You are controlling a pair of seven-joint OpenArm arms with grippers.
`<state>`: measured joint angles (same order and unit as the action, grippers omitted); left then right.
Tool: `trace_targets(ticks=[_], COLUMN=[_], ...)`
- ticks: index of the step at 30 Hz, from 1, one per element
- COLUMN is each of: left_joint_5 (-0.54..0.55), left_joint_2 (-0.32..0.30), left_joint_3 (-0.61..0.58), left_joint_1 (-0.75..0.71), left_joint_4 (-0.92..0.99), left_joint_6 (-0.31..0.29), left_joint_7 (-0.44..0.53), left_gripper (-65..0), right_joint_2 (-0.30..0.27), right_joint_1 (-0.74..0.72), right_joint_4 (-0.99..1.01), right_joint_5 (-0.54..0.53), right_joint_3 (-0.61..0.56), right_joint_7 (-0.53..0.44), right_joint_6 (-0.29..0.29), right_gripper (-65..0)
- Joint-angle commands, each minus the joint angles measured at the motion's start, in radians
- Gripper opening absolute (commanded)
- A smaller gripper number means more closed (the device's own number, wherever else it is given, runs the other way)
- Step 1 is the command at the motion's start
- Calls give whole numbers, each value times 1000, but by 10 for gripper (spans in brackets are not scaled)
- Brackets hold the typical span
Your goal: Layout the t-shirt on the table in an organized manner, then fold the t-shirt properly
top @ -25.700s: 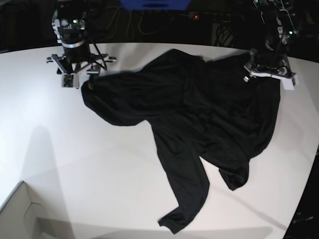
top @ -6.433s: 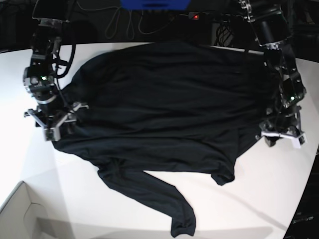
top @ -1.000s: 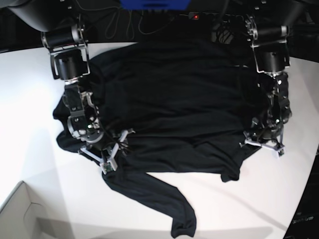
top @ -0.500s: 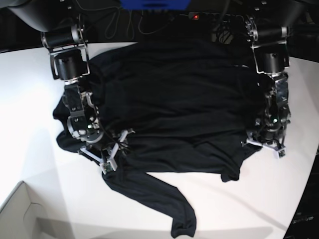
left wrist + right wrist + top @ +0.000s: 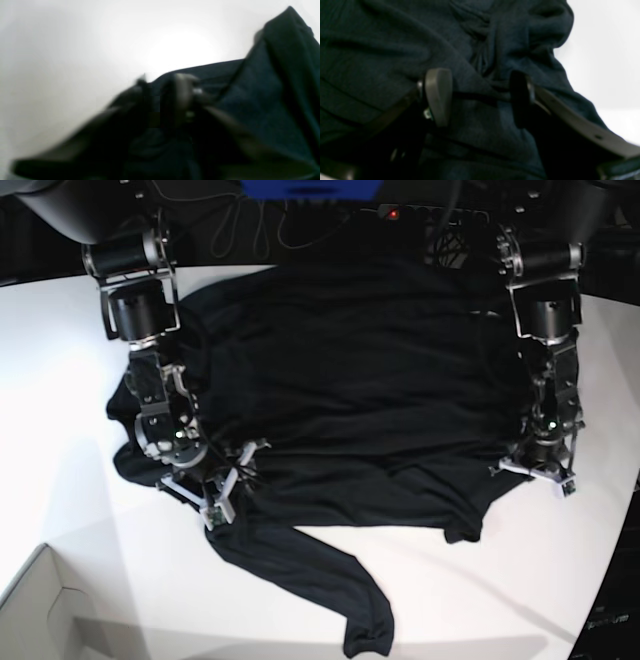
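Left gripper (image 5: pixel 172 100) jaws closing on t-shirt (image 5: pixel 350 380) hem at desk (image 5: pixel 60 380) edge; right gripper (image 5: pixel 480 97) jaws stay open over fabric; spreading pull likely next

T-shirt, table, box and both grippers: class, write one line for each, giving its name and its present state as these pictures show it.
t-shirt: spread across the table, wrinkled, one sleeve trailing toward the near edge.
table: partly covered by the shirt.
left gripper: closing on a fold of the shirt's edge; view blurred.
right gripper: open, fingers pressed onto the shirt.
white box: only a corner in view.
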<state>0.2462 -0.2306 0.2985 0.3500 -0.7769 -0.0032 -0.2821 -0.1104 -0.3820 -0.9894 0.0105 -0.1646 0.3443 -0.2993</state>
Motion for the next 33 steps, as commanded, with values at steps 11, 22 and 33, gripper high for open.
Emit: trace_targets(ticks=[11,22,33], left_joint_5=[15,15,6], left_joint_2=[-19,18,27], left_joint_3=[6,106,138], left_joint_1=[-56,-197,-217], left_joint_4=[-194,-612,-473], left_joint_6=[4,2,-1], left_joint_7=[-65,-56,-56], left_gripper=[-650,-650,-650], right_joint_2=[-2,1,4], right_joint_1=[-28,-27,-27], right_joint_4=[-16,-16,-16], right_joint_5=[-10,-10,-10], right_joint_3=[1,1,1], right_joint_7=[-24,-24,-24], right_joint_6=[-2,-2,-2], right_gripper=[-283,-283,-283])
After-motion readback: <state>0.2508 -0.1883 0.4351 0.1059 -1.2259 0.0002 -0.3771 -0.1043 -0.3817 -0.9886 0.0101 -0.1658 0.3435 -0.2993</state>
